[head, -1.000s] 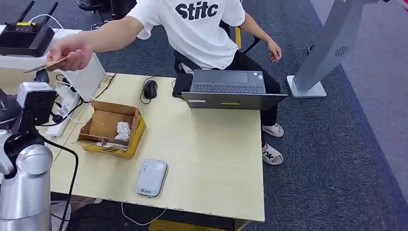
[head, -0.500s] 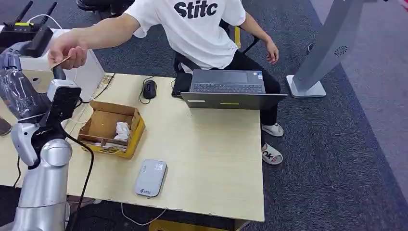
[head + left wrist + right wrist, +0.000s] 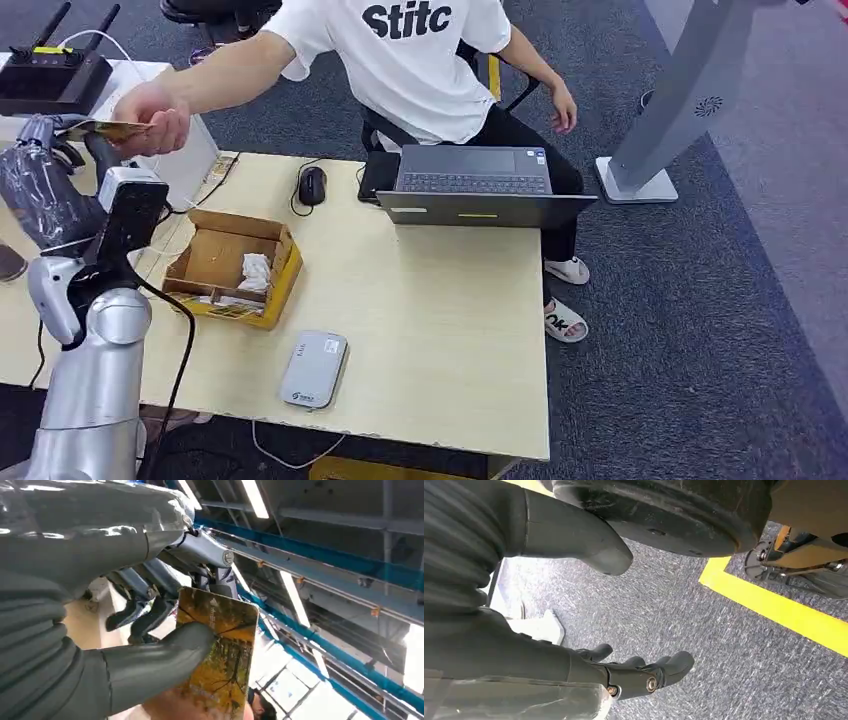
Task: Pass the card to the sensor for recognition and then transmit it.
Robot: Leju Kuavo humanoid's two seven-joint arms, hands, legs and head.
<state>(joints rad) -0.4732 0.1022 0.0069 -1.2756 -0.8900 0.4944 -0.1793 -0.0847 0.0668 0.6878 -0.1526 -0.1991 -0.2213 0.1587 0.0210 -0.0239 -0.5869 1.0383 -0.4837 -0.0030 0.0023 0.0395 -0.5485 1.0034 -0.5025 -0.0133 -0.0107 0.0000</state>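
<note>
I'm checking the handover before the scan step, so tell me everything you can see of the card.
The card is a thin, flat rectangle printed with yellow-orange autumn trees and small pale lettering. The left hand has its thumb pressed on the printed face and darker fingers behind it. The person's hand holds its other end, so both touch it. In the head view it lies roughly level in the air, above the table's far left corner, well away from the grey sensor.
</note>
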